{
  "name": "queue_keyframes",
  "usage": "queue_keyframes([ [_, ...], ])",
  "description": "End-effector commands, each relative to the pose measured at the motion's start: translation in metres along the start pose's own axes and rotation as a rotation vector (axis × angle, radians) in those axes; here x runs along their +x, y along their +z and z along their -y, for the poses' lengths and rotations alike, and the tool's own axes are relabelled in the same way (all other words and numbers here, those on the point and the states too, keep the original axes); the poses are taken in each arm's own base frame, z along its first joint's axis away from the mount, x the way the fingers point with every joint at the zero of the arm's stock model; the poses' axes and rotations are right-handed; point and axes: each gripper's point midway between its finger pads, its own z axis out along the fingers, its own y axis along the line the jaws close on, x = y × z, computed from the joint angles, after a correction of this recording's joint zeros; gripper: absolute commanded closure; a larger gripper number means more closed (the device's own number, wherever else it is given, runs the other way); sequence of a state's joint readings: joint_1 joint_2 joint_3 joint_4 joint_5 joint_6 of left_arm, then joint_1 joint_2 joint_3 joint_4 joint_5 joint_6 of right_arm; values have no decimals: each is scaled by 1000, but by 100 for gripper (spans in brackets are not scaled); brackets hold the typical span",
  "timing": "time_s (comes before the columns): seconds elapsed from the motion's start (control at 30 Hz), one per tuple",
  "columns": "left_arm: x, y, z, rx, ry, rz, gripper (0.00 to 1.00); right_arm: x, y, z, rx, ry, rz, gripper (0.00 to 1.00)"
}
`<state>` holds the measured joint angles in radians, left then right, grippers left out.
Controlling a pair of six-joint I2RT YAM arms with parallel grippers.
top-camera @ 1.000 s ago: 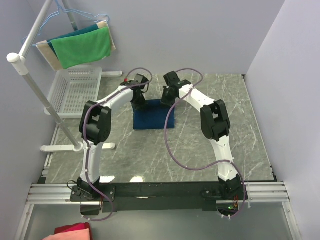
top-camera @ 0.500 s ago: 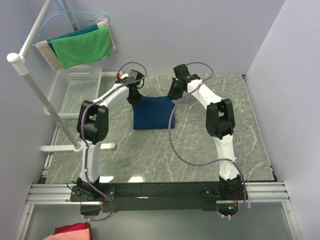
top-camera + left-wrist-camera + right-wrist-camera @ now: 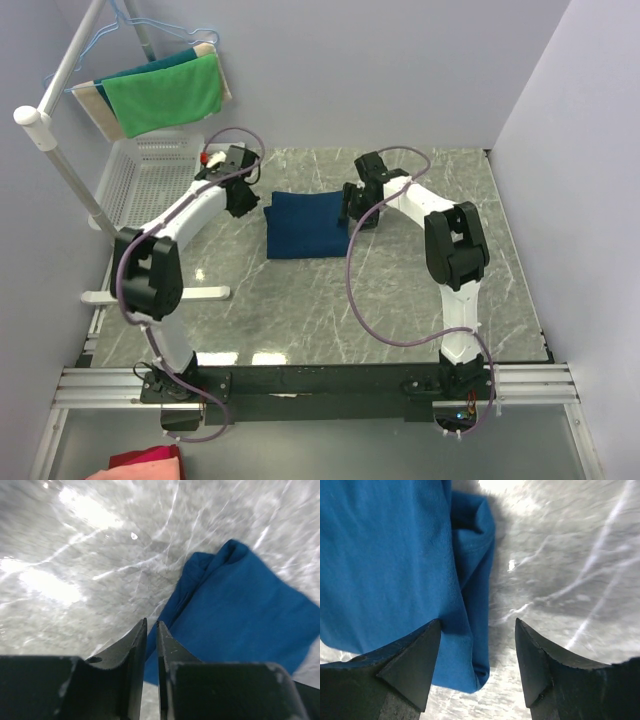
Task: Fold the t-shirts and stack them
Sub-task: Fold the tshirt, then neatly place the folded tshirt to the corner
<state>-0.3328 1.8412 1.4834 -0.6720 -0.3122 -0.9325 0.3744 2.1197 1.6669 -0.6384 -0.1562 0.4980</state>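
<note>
- Toward the far edge of the table (image 3: 400, 300), about midway between its left and right edges, we find the t-shirt (image 3: 305, 225). It lies flat, folded into a navy rectangle with a plain face up.
- From the left wrist, the t-shirt (image 3: 240, 610) shows a doubled, slightly bunched corner, with smooth cloth behind it.
- From the right wrist, the t-shirt (image 3: 385, 555) ends in a thick rolled fold along its right side, with bare marble beyond.
- At the t-shirt's right edge we see the right gripper (image 3: 357, 212). Its jaws are spread wide and hold nothing.
- In its own camera the right gripper (image 3: 477, 622) straddles that edge, one finger over the cloth and the other over the table.
- Just beside the t-shirt's far-left corner is the left gripper (image 3: 243, 198), over bare table.
- The left gripper (image 3: 151, 622) has its jaws drawn almost together, with only a thin slit between them and nothing in it. Neither fingertip touches the cloth.
- On the table's far-left corner stands a white basket (image 3: 150, 180).
- Above the basket, a green cloth (image 3: 165, 95) hangs from a rack (image 3: 70, 170).
- Beyond the near-left corner, below the rail, lies a red cloth (image 3: 145, 465).
</note>
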Motion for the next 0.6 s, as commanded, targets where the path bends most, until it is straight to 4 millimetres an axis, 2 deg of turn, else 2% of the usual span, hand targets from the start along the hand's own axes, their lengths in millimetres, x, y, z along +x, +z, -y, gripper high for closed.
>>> queue_keyframes([
  [0.0, -21, -34, -3, 60, -27, 60, 80, -4, -3, -23, -154, -41, 26, 32],
  [0.17, -25, -52, -9, 80, -39, 73, 80, 3, 10, -30, -222, -23, 17, 32],
  [0.23, -29, -61, -9, 86, -40, 86, 80, 11, 14, -33, -263, -22, -7, 33],
  [0.37, -34, -68, -10, 94, -29, 97, 78, 20, 27, -39, -329, 4, -39, 36],
  [0.47, -33, -71, -10, 97, -28, 87, 79, 29, 38, -39, -349, 27, -76, 44],
  [0.5, -32, -71, -9, 98, -28, 83, 79, 32, 39, -40, -355, 34, -84, 53],
  [0.57, -30, -73, -11, 101, -30, 79, 79, 38, 43, -40, -368, 40, -110, 60],
])
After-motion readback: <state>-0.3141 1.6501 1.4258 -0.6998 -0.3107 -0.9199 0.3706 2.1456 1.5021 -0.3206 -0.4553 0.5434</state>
